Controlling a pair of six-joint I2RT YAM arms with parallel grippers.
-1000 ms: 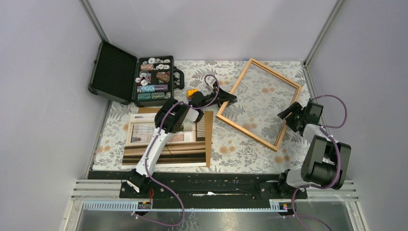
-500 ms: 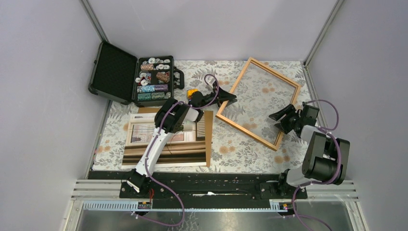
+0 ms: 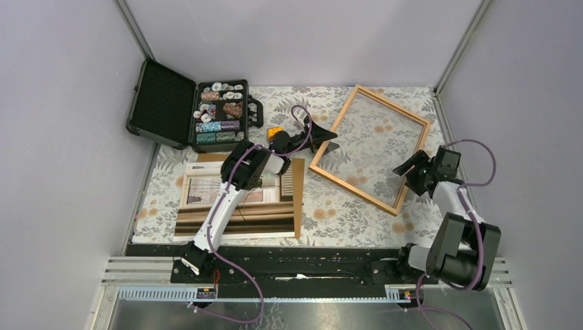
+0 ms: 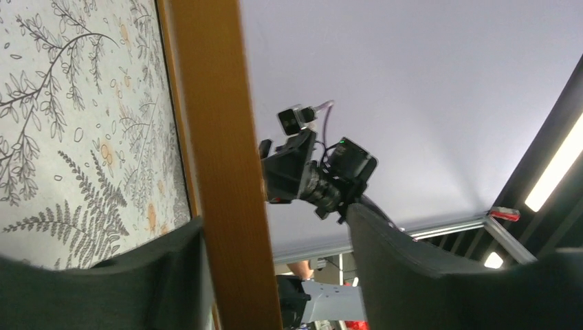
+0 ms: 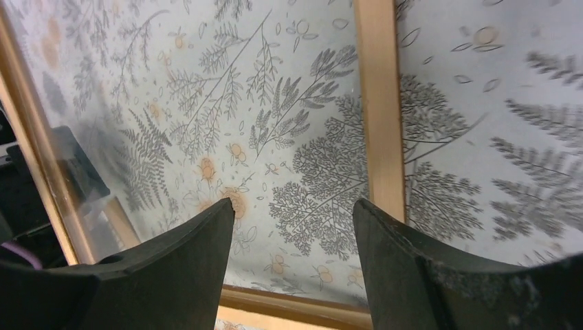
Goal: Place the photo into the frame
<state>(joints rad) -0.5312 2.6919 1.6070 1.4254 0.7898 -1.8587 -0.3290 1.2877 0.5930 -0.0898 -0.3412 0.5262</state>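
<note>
Looking down from above, I see the frame [image 3: 353, 189] turned cornerwise on the far right of the floral tablecloth [image 3: 330, 220]. My left gripper [image 3: 328, 143] is at its left corner. The wrist view shows the jaws spread astride the moulding [image 4: 220, 172], one finger [image 4: 103, 289] against the wood and the other well clear. My right gripper [image 3: 405, 167] hangs over the frame's right near rail [image 5: 378, 103], jaws wide apart and holding nothing. The photo [image 3: 199, 189] lies face up at the near left, on the brown backing board [image 3: 298, 206], partly under the left arm. An open case [image 3: 220, 113] sits at the far left.
</note>
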